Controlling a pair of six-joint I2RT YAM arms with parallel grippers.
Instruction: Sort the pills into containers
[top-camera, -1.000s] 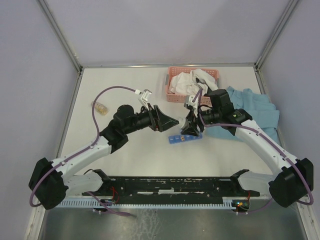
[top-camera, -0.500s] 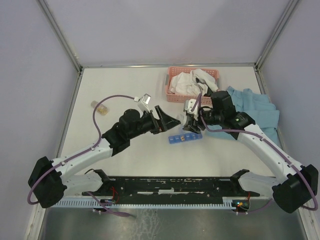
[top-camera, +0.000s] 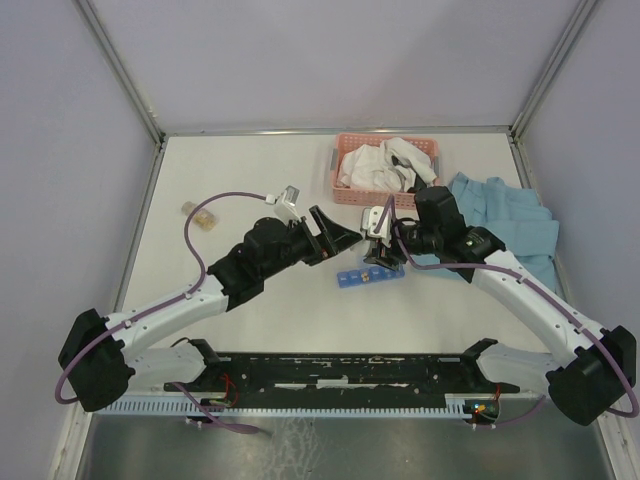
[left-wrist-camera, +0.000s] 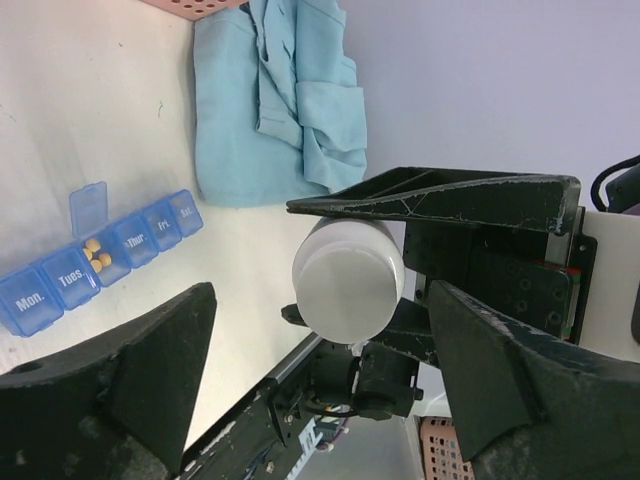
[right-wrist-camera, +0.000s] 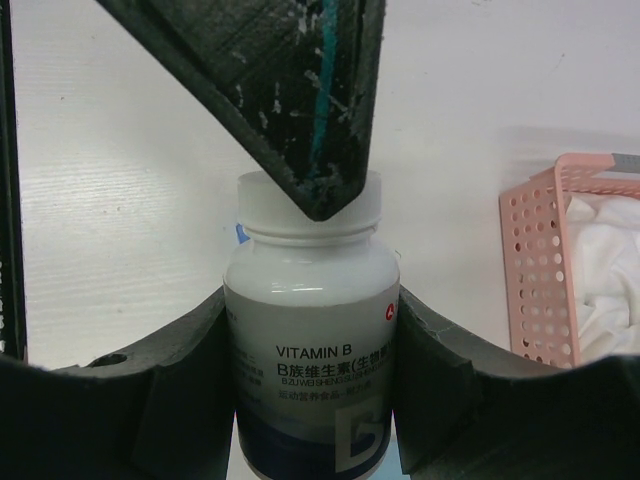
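Observation:
My right gripper (right-wrist-camera: 312, 300) (top-camera: 378, 250) is shut on a white Vitamin B bottle (right-wrist-camera: 310, 350) with its white cap (right-wrist-camera: 310, 215) (left-wrist-camera: 348, 280) on. My left gripper (left-wrist-camera: 322, 300) (top-camera: 345, 238) is open, its fingers (left-wrist-camera: 120, 380) standing either side of the cap and apart from it. One left finger shows over the cap in the right wrist view. The blue containers strip (top-camera: 370, 276) (left-wrist-camera: 100, 255) lies on the table just below both grippers. One of its lids stands open, and a few tan pills (left-wrist-camera: 95, 250) lie in that compartment.
A pink basket (top-camera: 345, 185) of white cloth stands at the back, just behind the right gripper. A light blue cloth (top-camera: 505, 215) lies to the right. A small clear bottle (top-camera: 200, 215) with tan contents lies at the far left.
My left arm has reached further right toward the bottle and its jaws have spread wider. The right gripper with the bottle has shifted slightly back from the strip.

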